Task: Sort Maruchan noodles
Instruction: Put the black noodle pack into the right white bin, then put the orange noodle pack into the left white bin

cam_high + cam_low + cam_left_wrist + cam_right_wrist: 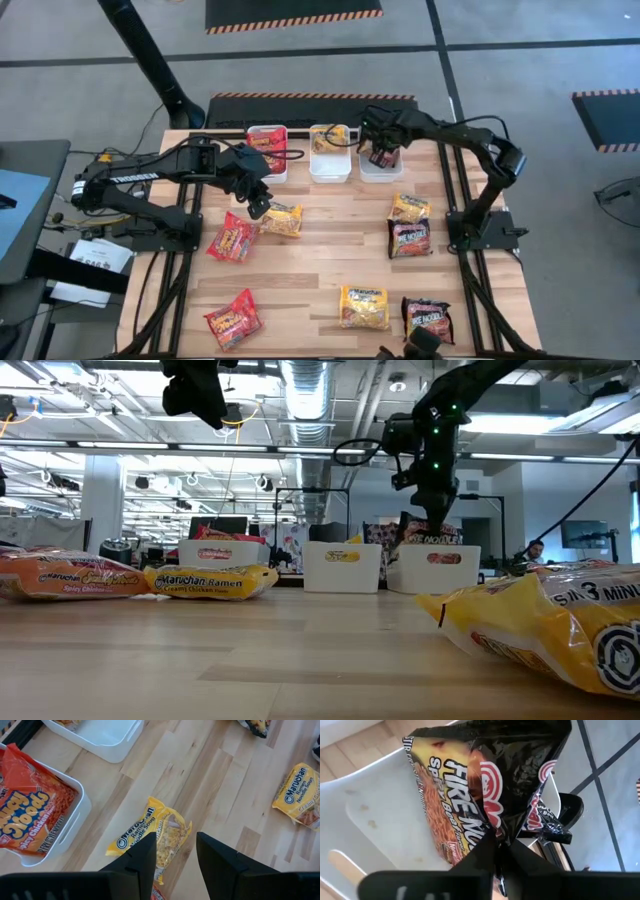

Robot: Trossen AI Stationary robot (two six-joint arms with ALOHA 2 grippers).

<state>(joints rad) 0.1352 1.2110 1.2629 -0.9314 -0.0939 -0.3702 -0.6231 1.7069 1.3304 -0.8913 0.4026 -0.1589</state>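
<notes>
Black Fire Noodle packet [485, 790] hangs over the right-hand white tray [381, 166] at the far edge of the surface [320, 270], pinched at one corner by the right gripper [500, 851], fingers nearly together on the wrapper. The left gripper [175, 857] hovers over a yellow packet [152, 837], fingers spread and empty, a red packet [232, 238] just beside. Red packets fill the left tray [75, 825]; the middle tray [329, 160] holds yellow.

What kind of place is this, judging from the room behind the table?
Probably a robotics lab or open workshop. The low view shows exposed ceiling ducts, rows of desks with monitors, and the high view shows hazard-striped floor mats around a wooden table.
</notes>
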